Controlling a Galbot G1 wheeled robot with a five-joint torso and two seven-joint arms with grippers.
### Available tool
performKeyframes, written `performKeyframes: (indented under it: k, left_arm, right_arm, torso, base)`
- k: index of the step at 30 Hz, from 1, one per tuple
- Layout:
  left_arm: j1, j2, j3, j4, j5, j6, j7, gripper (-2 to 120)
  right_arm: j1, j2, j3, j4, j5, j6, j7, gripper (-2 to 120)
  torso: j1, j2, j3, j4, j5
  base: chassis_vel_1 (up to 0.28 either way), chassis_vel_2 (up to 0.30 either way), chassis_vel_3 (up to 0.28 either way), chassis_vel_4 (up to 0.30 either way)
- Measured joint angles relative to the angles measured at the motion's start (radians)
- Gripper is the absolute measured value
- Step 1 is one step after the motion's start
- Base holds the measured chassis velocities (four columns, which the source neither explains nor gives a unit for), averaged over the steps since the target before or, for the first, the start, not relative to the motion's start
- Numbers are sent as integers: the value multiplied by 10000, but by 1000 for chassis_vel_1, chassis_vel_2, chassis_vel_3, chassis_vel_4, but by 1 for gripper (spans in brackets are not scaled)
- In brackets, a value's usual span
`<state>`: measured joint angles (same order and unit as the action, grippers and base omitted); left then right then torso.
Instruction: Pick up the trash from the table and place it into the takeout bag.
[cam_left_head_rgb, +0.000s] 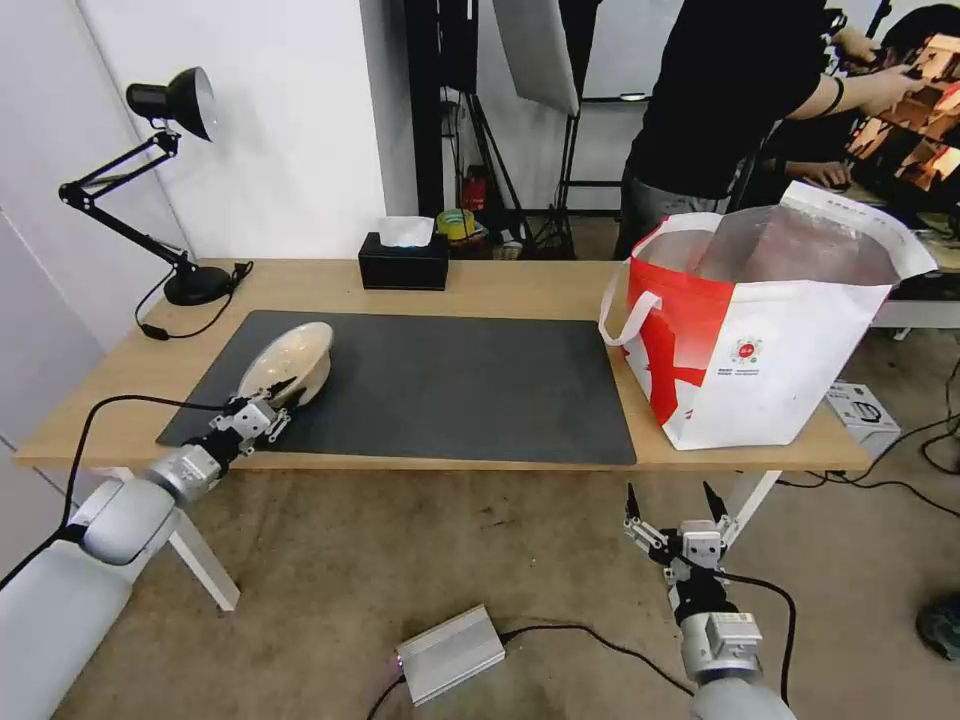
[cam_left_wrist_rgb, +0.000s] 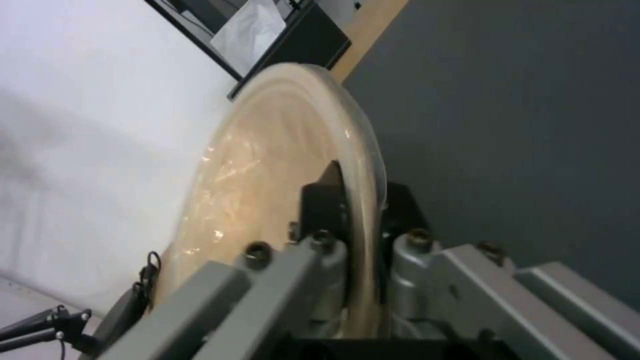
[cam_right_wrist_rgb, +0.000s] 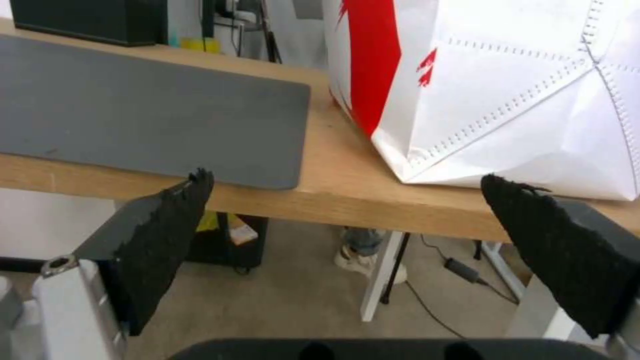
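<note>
Left gripper (cam_left_head_rgb: 272, 397) pinches rim of shallow tan bowl (cam_left_head_rgb: 290, 362), tilted on edge above near-left corner of dark grey mat (cam_left_head_rgb: 440, 385). Black tissue box (cam_left_head_rgb: 403, 261) and desk lamp (cam_left_head_rgb: 170, 150) at far edge of table (cam_left_head_rgb: 520, 285). Takeout bag (cam_left_head_rgb: 760, 330) upright at right end, mouth open. Right gripper (cam_left_head_rgb: 672, 505) spread, below table edge over carpet (cam_left_head_rgb: 400, 560)

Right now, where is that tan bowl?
The tan bowl is tilted in the left pincer, over the mat's left end, near the table's front edge.
</note>
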<state>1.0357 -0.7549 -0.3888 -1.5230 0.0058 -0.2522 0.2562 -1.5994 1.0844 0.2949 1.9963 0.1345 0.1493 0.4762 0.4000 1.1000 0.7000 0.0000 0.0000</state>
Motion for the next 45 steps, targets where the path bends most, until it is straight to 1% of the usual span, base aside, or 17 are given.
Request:
performKeyframes:
  k: [2, 8, 14, 21, 23, 25, 27, 28, 29, 33, 34, 38, 39, 42, 43, 44, 45]
  left_arm:
    - [28, -12, -15, 0, -2, -1, 29, 0]
    - [60, -51, -76, -41, -13, -3, 62, 0]
    - [138, -26, -263, -387, -145, -48, 78, 0]
    - [-30, 231, -282, -1131, -224, -200, 49, 0]
    - [-275, 388, -99, -1513, -273, -204, 35, 0]
    - [-386, 446, -3, -1637, -311, -204, 28, 0]
    - [-715, 563, 281, -1832, -406, -205, 5, 0]
    - [-1067, 638, 584, -1914, -433, -204, -5, 0]
    - [-1067, 638, 584, -1914, -433, -204, -5, 0]
    - [-2468, 848, 1817, -1909, -585, -172, -23, 0]
    - [-2468, 848, 1817, -1909, -585, -172, -23, 0]
    - [-4330, 907, 3410, -1385, -663, -160, -13, 0]
    - [-4330, 907, 3410, -1385, -663, -160, -13, 0]
    - [-5718, 773, 4550, -836, -770, -168, 20, 0]
    - [-5961, 732, 4724, -713, -804, -170, 24, 0]
    - [-5961, 732, 4724, -713, -804, -170, 24, 0]
    - [-6357, 674, 4957, -507, -853, -173, 29, 0]
  right_arm:
    - [-6, 0, -1, 0, -6, 1, 0, 100]
    - [-18, 6, -2, -10, -20, 11, 0, 100]
    - [-8, 14, -2, -10, -23, 14, 1, 100]
    - [77, 70, -30, 31, -23, 5, 3, 100]
    - [79, 98, -44, 102, -23, -64, 3, 100]
    - [77, 106, -48, 123, -23, -82, 3, 100]
    - [68, 115, -59, 146, -23, -107, 4, 100]
    - [57, 132, -64, 159, -26, -117, 4, 100]
    - [57, 132, -64, 159, -26, -117, 4, 100]
    - [46, 198, -83, 195, -67, -126, 4, 100]
    - [46, 198, -83, 195, -67, -126, 4, 100]
    - [10, 271, -112, 218, -174, -130, 3, 100]
    - [10, 271, -112, 218, -174, -130, 3, 100]
    - [-9, 284, -115, 224, -185, -133, 0, 100]
    - [-12, 290, -114, 225, -185, -135, -1, 100]
    - [-12, 290, -114, 225, -185, -135, -1, 100]
    - [-25, 297, -107, 228, -186, -139, -1, 100]
  torso:
    - [0, 0, 0, 0, 0]
    - [0, 0, 0, 0, 0]
    - [0, 0, 0, 0, 0]
    - [0, 0, 0, -1, 1]
    - [0, 0, 0, 1, 0]
    - [0, 0, 0, 0, 2]
    - [0, 0, 0, -1, 1]
    - [0, 0, 0, 0, 2]
    - [0, 0, 0, 0, 2]
    - [0, 0, 1, 0, -1]
    - [0, 0, 1, 0, -1]
    - [0, 0, 1, 0, 0]
    - [0, 0, 1, 0, 0]
    - [1, 0, 1, -3, 1]
    - [1, -1, 1, -3, 2]
    - [1, -1, 1, -3, 2]
    - [1, 0, 1, -3, 1]
  base:
    - [0, 0, 0, 0]
    - [0, 0, 0, 0]
    - [0, 0, 0, 0]
    - [0, 0, 0, 0]
    - [0, 0, 0, 0]
    - [0, 0, 0, 0]
    - [0, 0, 0, 0]
    - [0, 0, 0, 0]
    - [0, 0, 0, 0]
    - [0, 0, 0, 0]
    - [0, 0, 0, 0]
    - [0, 0, 0, 0]
    - [0, 0, 0, 0]
    - [0, 0, 0, 0]
    - [0, 0, 0, 0]
    - [0, 0, 0, 0]
    - [0, 0, 0, 0]
